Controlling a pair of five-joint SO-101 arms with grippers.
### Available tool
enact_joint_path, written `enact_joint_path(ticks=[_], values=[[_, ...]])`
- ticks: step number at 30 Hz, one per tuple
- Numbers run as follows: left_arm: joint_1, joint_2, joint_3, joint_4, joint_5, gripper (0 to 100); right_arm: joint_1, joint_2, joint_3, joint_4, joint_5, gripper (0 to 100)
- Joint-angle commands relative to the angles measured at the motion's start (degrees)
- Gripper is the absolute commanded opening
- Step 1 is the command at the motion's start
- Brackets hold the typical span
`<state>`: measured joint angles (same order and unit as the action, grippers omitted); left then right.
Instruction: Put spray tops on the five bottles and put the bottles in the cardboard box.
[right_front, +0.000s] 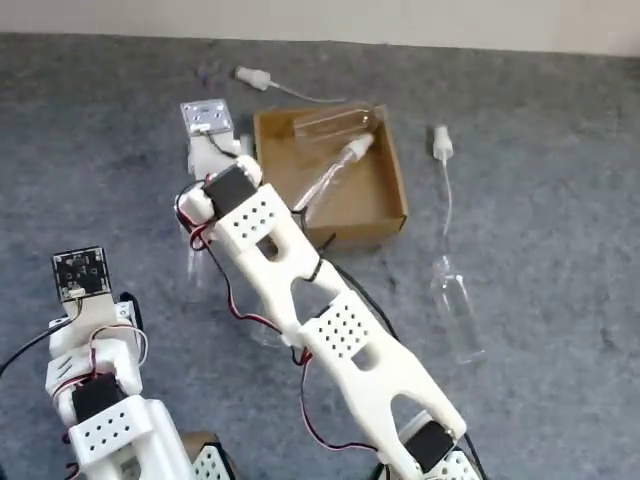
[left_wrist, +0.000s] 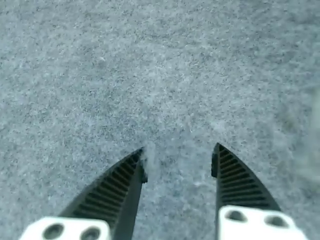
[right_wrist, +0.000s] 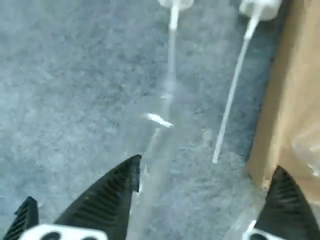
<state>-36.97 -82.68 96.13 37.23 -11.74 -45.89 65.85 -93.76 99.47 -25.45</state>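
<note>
The cardboard box (right_front: 385, 205) sits at the middle back and holds two clear bottles, one bare (right_front: 335, 123) and one with a white spray top (right_front: 359, 146). My right arm (right_front: 250, 215) stretches to the box's left side. Its gripper (right_wrist: 206, 164) stands open, low over the carpet beside the box wall (right_wrist: 295, 100). Ahead of it lie two white spray tops (right_wrist: 175, 4) (right_wrist: 260, 9) with long tubes, and a faint clear bottle (right_wrist: 157, 150) lies by one finger. My left gripper (left_wrist: 180, 148) is open over bare carpet, near the front left.
Right of the box lies a clear bottle (right_front: 458, 312), with a spray top (right_front: 442, 143) whose tube runs toward its neck. Another loose spray top (right_front: 254, 77) lies behind the box. My left arm (right_front: 90, 350) stands at the front left on the grey carpet.
</note>
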Motion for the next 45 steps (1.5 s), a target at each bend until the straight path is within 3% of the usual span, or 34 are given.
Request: enact_joint_path(ticks=[1, 8, 16, 33, 36, 40, 45], values=[[1.0, -0.2, 1.5, -1.3, -0.5, 17, 0.7, -6.7, -7.3, 1.6, -0.8, 32.8], [1.0, -0.1, 1.5, -1.3, -0.5, 17, 4.1, -13.1, -7.5, 1.5, -0.8, 32.8], [1.0, 0.0, 1.5, -1.3, -0.5, 17, 18.2, -12.9, -6.0, 1.6, -1.0, 32.8], [1.0, 0.0, 1.5, -1.3, -0.5, 17, 19.7, 7.6, -3.0, -1.8, -1.0, 32.6], [1.0, 0.0, 1.5, -1.3, -0.5, 17, 20.8, 8.5, -3.0, -3.5, -0.8, 24.4], [1.0, 0.0, 1.5, -1.3, -0.5, 17, 23.0, 8.1, -3.0, -5.6, -0.8, 2.4], [1.0, 0.0, 1.5, -1.3, -0.5, 17, 24.9, 4.8, -7.3, -4.4, -0.5, 0.2]])
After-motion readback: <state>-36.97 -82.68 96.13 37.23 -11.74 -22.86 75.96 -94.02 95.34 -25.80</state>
